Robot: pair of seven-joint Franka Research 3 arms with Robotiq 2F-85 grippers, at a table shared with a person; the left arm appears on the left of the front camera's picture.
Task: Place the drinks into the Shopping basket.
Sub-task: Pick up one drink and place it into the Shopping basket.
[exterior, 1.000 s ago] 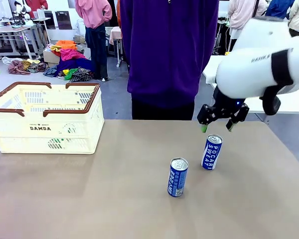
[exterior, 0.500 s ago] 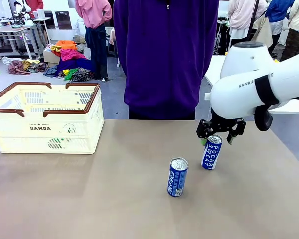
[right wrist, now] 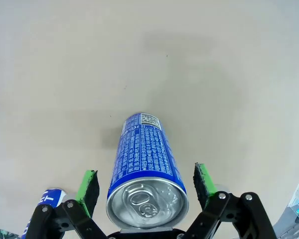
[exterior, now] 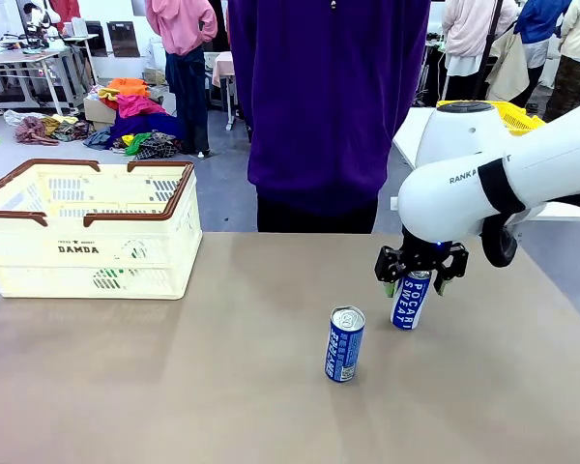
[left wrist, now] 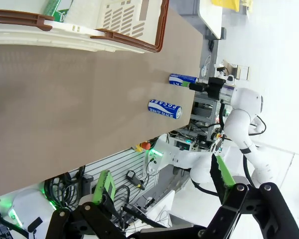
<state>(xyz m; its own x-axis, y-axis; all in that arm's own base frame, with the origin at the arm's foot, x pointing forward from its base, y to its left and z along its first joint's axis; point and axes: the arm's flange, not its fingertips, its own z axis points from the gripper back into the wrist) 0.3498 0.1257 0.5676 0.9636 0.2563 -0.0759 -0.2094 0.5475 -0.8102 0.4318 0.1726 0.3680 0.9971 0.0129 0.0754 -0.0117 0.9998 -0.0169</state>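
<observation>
Right gripper (exterior: 413, 286) is sitting spread wide, straddling the top of the far blue can (exterior: 411, 304). Green pads (right wrist: 203, 180) are flanking the silver rim with a gap on each side, pinching nothing yet. The can is standing upright on the counter (exterior: 222, 387), right of centre.

For a clean grab I'm planning to stay at this height, centre the can, then close gently. It's looking like a thin, smooth metal cylinder with glossy print, so probably slippery and easy to dent or tip.

Second can (exterior: 345, 344), same blue, is standing nearby, toward me and left, so I'm aiming to lift straight up. Left gripper (left wrist: 163, 179) is hanging open.

Basket (exterior: 39, 261), cream plastic lattice with brown handles, is sitting far left, well apart from both cans.
</observation>
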